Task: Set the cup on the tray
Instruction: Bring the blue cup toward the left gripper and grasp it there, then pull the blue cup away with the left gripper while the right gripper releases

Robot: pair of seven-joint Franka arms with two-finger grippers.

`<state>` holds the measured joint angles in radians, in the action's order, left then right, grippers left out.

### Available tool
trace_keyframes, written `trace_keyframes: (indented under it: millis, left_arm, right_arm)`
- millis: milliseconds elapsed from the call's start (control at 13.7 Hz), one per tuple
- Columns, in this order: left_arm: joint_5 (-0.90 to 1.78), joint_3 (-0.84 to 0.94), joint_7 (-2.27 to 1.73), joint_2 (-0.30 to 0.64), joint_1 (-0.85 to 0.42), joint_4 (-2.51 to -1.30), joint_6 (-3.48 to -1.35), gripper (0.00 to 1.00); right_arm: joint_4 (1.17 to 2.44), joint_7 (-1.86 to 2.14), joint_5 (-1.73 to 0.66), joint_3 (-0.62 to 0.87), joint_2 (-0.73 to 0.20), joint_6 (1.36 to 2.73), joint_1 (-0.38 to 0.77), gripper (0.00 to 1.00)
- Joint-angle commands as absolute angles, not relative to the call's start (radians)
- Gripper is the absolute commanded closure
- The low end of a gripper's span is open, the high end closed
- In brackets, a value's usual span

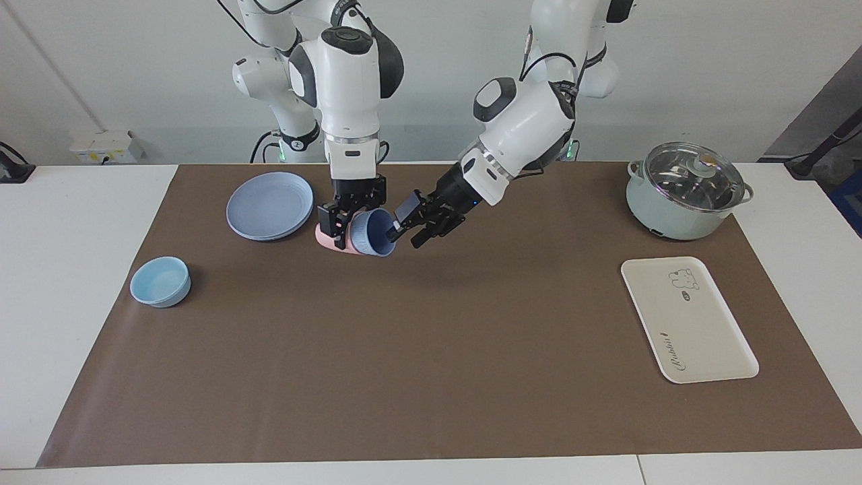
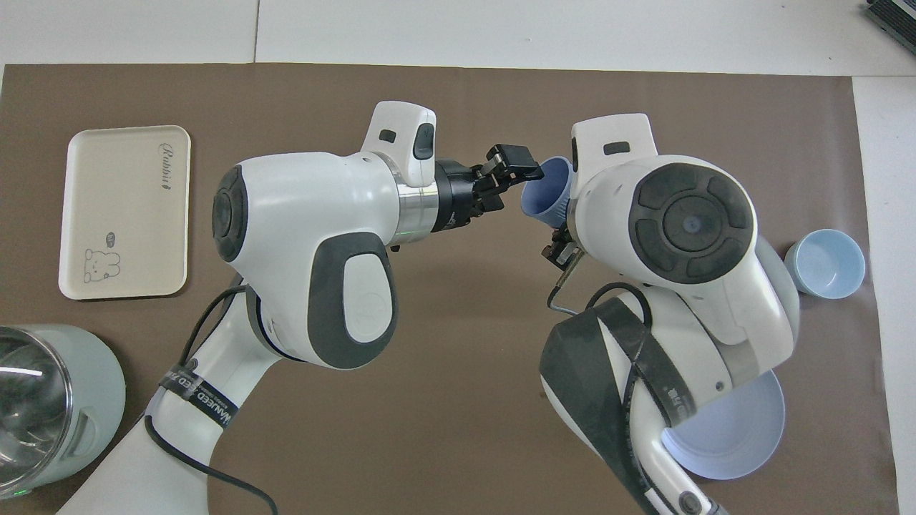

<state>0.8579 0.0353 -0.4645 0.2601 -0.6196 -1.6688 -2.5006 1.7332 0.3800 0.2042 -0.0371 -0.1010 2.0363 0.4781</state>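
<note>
The periwinkle-blue ribbed cup (image 1: 374, 232) is tipped on its side in the air, its mouth toward the left arm. My right gripper (image 1: 342, 225) is shut from above on the pink cup that it sits in. My left gripper (image 1: 407, 225) is open at the cup's rim, with one finger at the mouth. In the overhead view the cup (image 2: 547, 189) shows between the left gripper (image 2: 519, 172) and the right arm, which hides the right gripper. The pink cup (image 1: 328, 237) shows just under the blue one. The cream-white tray (image 1: 687, 323) lies bare at the left arm's end of the mat, and also shows in the overhead view (image 2: 129, 214).
A round blue plate (image 1: 269, 204) lies beside the cups toward the right arm's end. A low light-blue bowl (image 1: 160, 281) stands farther from the robots at that end. A lidded pale-green pot (image 1: 687, 192) stands nearer to the robots than the tray.
</note>
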Motion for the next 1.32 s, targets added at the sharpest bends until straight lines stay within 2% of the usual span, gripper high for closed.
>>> trace_keyframes:
  millis: [0, 219, 365, 438, 511, 658, 950, 1242]
  left_arm:
    - [0.807, 0.02, -0.456, 0.262, -0.663, -1.681, -2.503, 0.45]
    - [0.779, 0.021, -0.456, 0.258, -0.672, -1.687, -2.476, 0.54]
    - [0.778, 0.021, -0.457, 0.258, -0.67, -1.686, -2.473, 0.64]
    - [0.778, 0.02, -0.457, 0.258, -0.67, -1.686, -2.467, 0.71]
    - [0.776, 0.02, -0.457, 0.259, -0.666, -1.681, -2.454, 0.86]
    - [0.743, 0.018, -0.457, 0.259, -0.655, -1.667, -2.421, 1.0]
    - [0.704, 0.014, -0.457, 0.262, -0.638, -1.637, -2.37, 1.0]
    - [0.713, 0.014, -0.471, 0.31, -0.556, -1.495, -2.194, 1.0]
  right_arm:
    - [1.71, 0.353, 0.236, -0.034, -0.112, 2.022, 0.482, 1.0]
    - [1.71, 0.351, 0.236, -0.034, -0.115, 2.028, 0.48, 1.0]
    - [1.71, 0.35, 0.236, -0.034, -0.115, 2.028, 0.48, 1.0]
    - [1.71, 0.35, 0.236, -0.034, -0.115, 2.029, 0.48, 1.0]
    - [1.71, 0.35, 0.236, -0.034, -0.115, 2.029, 0.48, 1.0]
    - [1.71, 0.35, 0.236, -0.034, -0.115, 2.029, 0.48, 1.0]
    - [1.71, 0.35, 0.236, -0.034, -0.115, 2.029, 0.48, 1.0]
    - [1.712, 0.35, 0.235, -0.034, -0.115, 2.028, 0.48, 1.0]
